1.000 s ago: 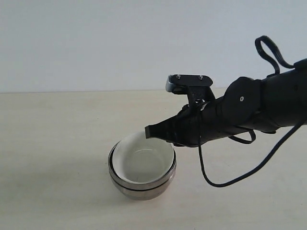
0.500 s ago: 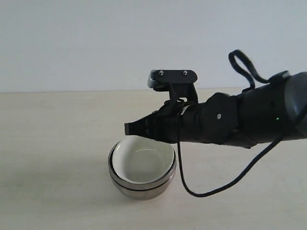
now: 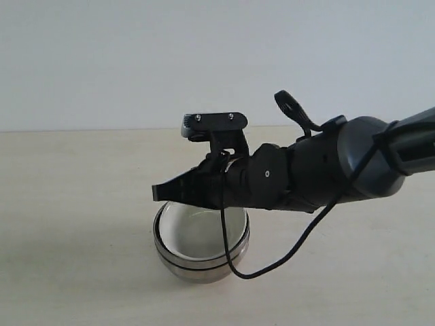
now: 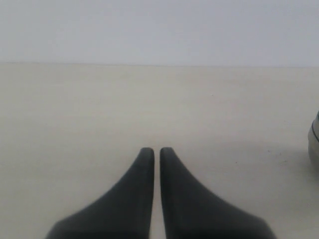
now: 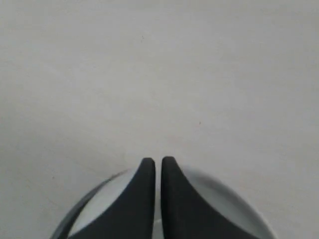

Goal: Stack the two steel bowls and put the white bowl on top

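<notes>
Steel on steel, white on top: the two shiny round steel bowls (image 3: 198, 270) sit nested on the pale beige tabletop (image 3: 75, 204) at about 6 o'clock in the exterior view, and the small glossy white bowl (image 3: 194, 232) rests inside them. Only that view shows you more than a sliver of the stacked sides. The right wrist view blurs the stack to a white curve and grey rim beneath the black right gripper (image 5: 158, 162), whose fingers are pressed together, empty. From outside, its tip hovers just above the stack's 10 o'clock rim, and the arm (image 3: 319, 170) hides the far rim. The left gripper (image 4: 153, 151) shows in its own wrist view alone, clenched on nothing, with a bowl edge cut off by the frame.
</notes>
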Controlling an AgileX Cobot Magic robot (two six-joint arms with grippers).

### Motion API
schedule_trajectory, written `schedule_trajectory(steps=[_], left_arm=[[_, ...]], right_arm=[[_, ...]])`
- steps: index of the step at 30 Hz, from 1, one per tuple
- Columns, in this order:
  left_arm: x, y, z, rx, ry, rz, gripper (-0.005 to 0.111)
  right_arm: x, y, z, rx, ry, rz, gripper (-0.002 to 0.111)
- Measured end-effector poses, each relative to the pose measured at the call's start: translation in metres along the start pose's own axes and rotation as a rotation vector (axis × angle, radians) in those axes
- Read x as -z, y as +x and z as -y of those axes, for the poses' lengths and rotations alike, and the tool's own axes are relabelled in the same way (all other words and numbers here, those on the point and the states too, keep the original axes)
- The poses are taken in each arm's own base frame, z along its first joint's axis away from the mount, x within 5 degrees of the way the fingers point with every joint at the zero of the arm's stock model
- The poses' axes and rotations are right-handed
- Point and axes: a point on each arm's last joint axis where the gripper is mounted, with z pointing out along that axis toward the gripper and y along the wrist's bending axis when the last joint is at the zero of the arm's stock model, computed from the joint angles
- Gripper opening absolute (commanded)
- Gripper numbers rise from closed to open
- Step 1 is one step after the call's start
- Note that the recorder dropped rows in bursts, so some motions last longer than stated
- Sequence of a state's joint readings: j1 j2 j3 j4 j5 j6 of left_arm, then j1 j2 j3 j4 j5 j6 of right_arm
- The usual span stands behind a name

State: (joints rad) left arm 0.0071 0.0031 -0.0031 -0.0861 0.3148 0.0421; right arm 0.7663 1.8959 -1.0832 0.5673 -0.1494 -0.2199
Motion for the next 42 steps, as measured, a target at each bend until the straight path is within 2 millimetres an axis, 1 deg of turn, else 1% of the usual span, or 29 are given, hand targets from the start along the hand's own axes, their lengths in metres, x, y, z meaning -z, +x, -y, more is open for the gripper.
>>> schedule_trajectory(steps=[1, 2, 4, 11, 20, 22, 25, 30, 37, 42], left_arm=[[0.0, 0.0, 0.0, 0.0, 0.0, 0.0, 0.004], [0.0, 0.0, 0.0, 0.0, 0.0, 0.0, 0.004], [0.0, 0.0, 0.0, 0.0, 0.0, 0.0, 0.004], [0.0, 0.0, 0.0, 0.0, 0.0, 0.0, 0.004], [0.0, 0.0, 0.0, 0.0, 0.0, 0.0, 0.004], [0.0, 0.0, 0.0, 0.0, 0.0, 0.0, 0.004], [0.0, 0.0, 0.0, 0.0, 0.0, 0.0, 0.004], [0.0, 0.0, 0.0, 0.0, 0.0, 0.0, 0.004], [0.0, 0.0, 0.0, 0.0, 0.0, 0.0, 0.004], [0.0, 0.0, 0.0, 0.0, 0.0, 0.0, 0.004]], right_arm=[[0.003, -0.007, -0.001, 0.008, 0.005, 0.055, 0.0], [0.003, -0.01, 0.0, 0.009, 0.013, 0.089, 0.0], [0.001, -0.011, 0.001, 0.01, 0.02, 0.106, 0.0], [-0.02, 0.013, 0.008, 0.019, 0.046, 0.032, 0.0], [-0.02, 0.014, 0.008, 0.019, 0.044, 0.025, 0.0], [-0.017, 0.012, 0.006, 0.017, 0.038, 0.019, 0.0], [-0.006, 0.004, 0.002, 0.013, 0.012, 0.006, 0.0], [0.02, -0.009, -0.009, 0.053, -0.053, -0.049, 0.0], [0.053, -0.008, -0.021, 0.14, -0.164, -0.247, 0.0], [0.071, -0.006, -0.023, 0.227, -0.2, -0.357, 0.0]])
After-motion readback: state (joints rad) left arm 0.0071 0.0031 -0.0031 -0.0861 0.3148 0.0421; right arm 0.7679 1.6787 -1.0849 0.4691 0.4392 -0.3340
